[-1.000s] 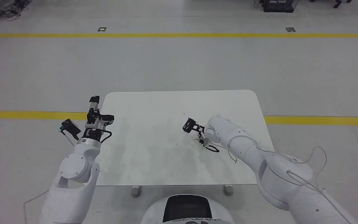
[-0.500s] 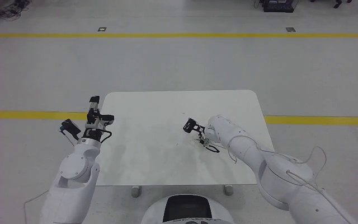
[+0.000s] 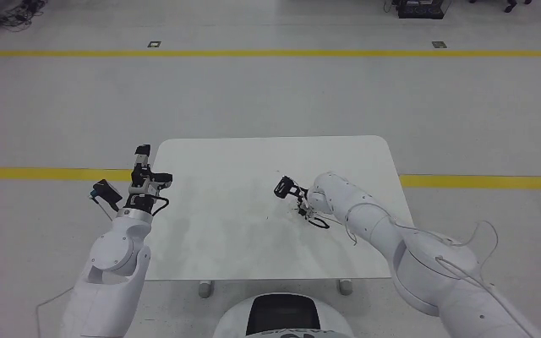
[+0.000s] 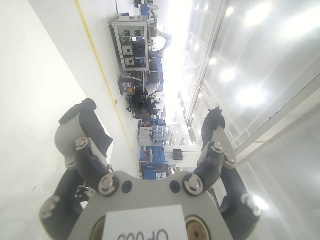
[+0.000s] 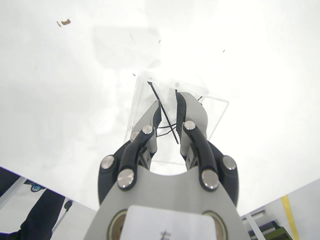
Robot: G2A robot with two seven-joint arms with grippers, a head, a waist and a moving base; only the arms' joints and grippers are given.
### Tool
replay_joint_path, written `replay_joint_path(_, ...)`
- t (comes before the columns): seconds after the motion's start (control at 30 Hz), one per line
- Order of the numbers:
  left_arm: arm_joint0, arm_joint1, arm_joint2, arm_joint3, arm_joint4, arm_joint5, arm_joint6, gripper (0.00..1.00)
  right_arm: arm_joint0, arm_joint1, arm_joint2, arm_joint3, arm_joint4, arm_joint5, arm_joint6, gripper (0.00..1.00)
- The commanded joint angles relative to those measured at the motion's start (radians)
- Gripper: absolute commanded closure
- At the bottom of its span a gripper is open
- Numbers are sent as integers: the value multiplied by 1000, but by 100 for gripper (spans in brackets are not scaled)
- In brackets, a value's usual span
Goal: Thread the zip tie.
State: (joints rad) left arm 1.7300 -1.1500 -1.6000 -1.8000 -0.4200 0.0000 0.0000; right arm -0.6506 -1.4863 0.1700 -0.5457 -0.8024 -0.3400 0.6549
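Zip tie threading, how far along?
Done: the thin black plastic zip tie is at the clear plastic plate; whether it passes through a hole is unclear. In hand: the right gripper is open with the tie between its fingers, not clamped. To do: grasping and threading; the left gripper is open and empty.

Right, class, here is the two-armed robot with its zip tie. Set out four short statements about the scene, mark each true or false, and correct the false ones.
1. The left end effector is wide open and holds nothing. True.
2. The zip tie lies at the table's left edge. False: it is right of the middle of the table, at the right end effector.
3. The black zip tie runs between the right end effector's fingers. True.
4. The right end effector hangs over the floor. False: it is over the white table, above a clear plastic holder.
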Motion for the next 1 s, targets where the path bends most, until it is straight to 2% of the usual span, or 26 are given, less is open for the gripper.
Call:
replay_joint_path(0.0,0,0,0,0,0,0,0,0,-3,9,0,-19,9,0,11,83)
replay_joint_path(0.2,0,0,0,0,0,0,0,0,-10,29,0,-48,19,0,29,82)
replay_joint_path(0.4,0,0,0,0,0,0,0,0,-13,37,0,-54,15,0,27,83)
replay_joint_path(0.97,0,0,0,0,0,0,0,0,-15,32,0,-45,-8,0,8,83)
